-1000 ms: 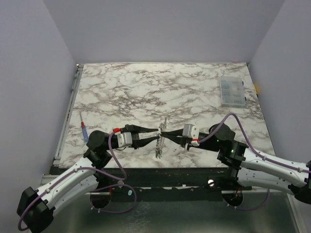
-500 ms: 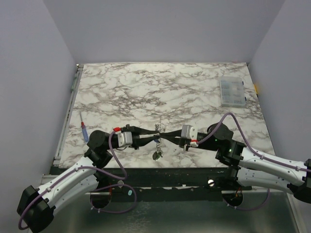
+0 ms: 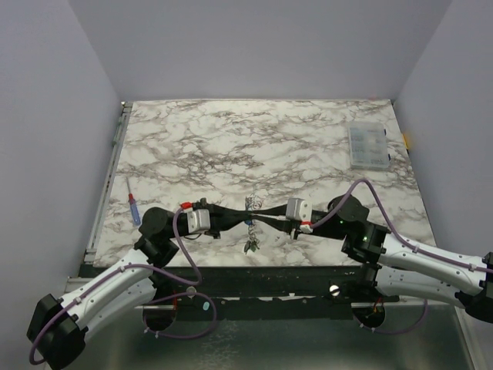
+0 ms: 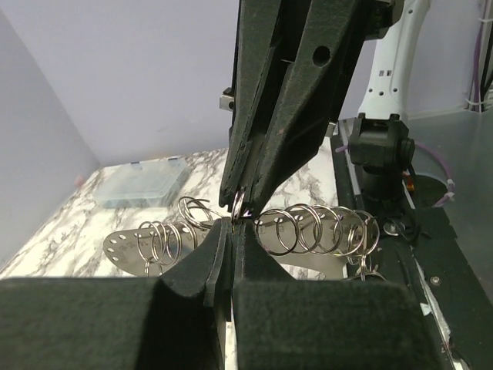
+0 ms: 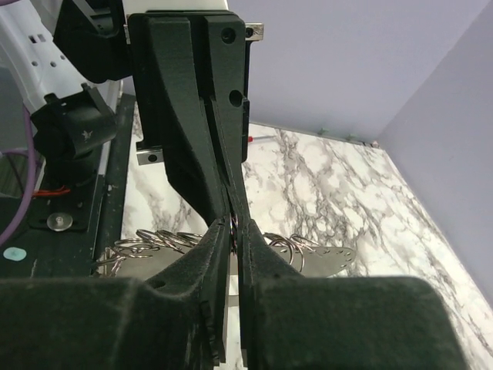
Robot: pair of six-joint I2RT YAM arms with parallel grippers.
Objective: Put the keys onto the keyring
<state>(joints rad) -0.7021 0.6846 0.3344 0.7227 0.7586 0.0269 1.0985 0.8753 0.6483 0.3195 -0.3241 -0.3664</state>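
We find the keyring (image 3: 249, 206) near the front edge of the desk (image 3: 231, 146), caught between the two arms' tips, which meet nose to nose. From the wrist views it shows as a flat silvery strip with a row of wire loops (image 4: 308, 230) threaded along it. It runs crosswise behind the meeting tips, with loops on either side of them.

Below it in the top view hang the keys (image 3: 248, 245). A blue key (image 3: 249, 225) sits just under the tips and darker ones dangle lower, though we cannot tell whether they touch the desk.

The left gripper (image 3: 244, 212) comes in from the left. Its jaws are drawn to a narrow slit, with one small loop of the keyring pinched at the very tip. The right gripper (image 3: 257, 213) comes in from the right, and its jaws are equally narrow, closed on that same spot. The two sets of tips touch or nearly touch.

Farther off, a screwdriver (image 3: 133, 208) lies by the left edge of the desk. A clear compartment box (image 3: 367, 146) sits well apart near the far right corner.
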